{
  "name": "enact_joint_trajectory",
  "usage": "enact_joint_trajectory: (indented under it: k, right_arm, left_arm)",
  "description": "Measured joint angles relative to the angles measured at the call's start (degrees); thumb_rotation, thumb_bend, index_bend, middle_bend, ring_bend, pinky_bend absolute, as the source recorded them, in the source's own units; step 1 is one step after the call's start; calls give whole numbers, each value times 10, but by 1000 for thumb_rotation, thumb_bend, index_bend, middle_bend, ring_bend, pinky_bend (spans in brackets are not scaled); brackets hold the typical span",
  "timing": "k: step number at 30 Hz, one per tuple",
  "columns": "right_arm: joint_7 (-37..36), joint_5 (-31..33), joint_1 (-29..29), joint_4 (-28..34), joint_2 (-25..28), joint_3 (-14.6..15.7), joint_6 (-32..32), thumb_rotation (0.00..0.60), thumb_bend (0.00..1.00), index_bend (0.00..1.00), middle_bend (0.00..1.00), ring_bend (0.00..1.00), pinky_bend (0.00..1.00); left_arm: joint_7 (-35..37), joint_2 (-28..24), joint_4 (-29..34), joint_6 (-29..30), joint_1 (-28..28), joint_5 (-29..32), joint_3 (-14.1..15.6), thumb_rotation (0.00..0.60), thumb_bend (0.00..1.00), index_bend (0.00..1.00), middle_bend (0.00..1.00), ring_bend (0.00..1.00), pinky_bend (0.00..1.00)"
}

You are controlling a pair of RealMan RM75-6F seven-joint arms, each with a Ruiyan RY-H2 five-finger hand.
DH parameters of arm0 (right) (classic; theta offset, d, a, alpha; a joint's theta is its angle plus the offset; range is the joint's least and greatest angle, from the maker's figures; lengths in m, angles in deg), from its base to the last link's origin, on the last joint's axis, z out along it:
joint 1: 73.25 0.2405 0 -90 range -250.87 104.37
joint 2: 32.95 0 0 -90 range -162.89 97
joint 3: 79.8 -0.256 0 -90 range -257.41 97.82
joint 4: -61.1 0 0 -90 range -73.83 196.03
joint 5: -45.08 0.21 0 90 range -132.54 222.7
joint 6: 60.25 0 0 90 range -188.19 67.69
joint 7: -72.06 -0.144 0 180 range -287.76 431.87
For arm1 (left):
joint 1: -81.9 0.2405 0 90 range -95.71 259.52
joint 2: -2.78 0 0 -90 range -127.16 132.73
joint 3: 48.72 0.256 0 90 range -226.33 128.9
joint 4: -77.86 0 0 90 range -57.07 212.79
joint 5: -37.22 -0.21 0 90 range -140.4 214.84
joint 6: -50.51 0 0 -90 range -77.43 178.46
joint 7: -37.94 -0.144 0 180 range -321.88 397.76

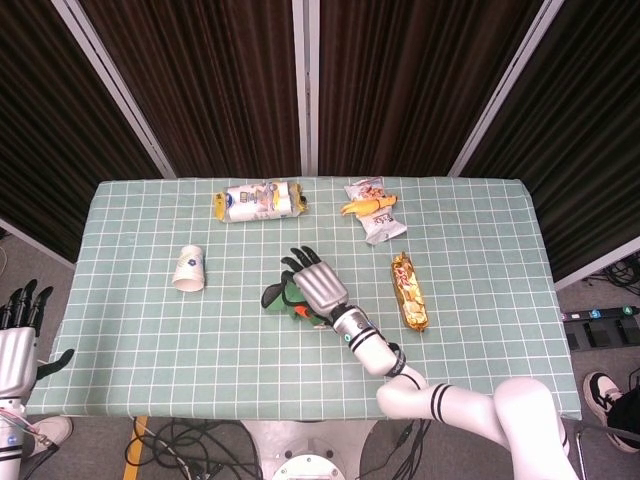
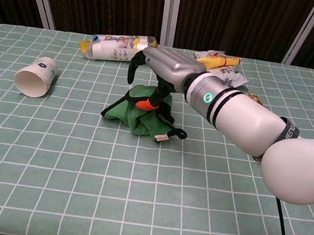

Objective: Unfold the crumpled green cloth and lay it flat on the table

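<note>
Green cloth ×1, crumpled | right robot hand over it, grip unclear | left robot hand spread, empty | snack packs ×3 | cup ×1

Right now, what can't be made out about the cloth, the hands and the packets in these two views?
- Crumpled green cloth: whether the right hand grips it; head view, the hand covers it; chest view, fingertips hidden.
- Left hand: cut by the head view's edge; absent from chest view.
- Gold foil snack packet: chest view, behind the right forearm.
- Packet print: too small.
</note>
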Motion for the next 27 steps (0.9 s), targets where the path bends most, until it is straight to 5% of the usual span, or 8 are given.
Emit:
enact_joint_trajectory:
  k: [15,27]
  right_arm:
    - [7,0,-9,24,16,13,-25,600,238,609,229,39,0]
    - [1,3,-15,33,33,14,-33,600,381,641,240,43,0]
  left_arm:
    - [-4,0,0,-4,-4,-1,-2,600,89,80,0,31,132]
    - [-9,2,-2,-10,-10,-1,-5,600,89,80,0,31,132]
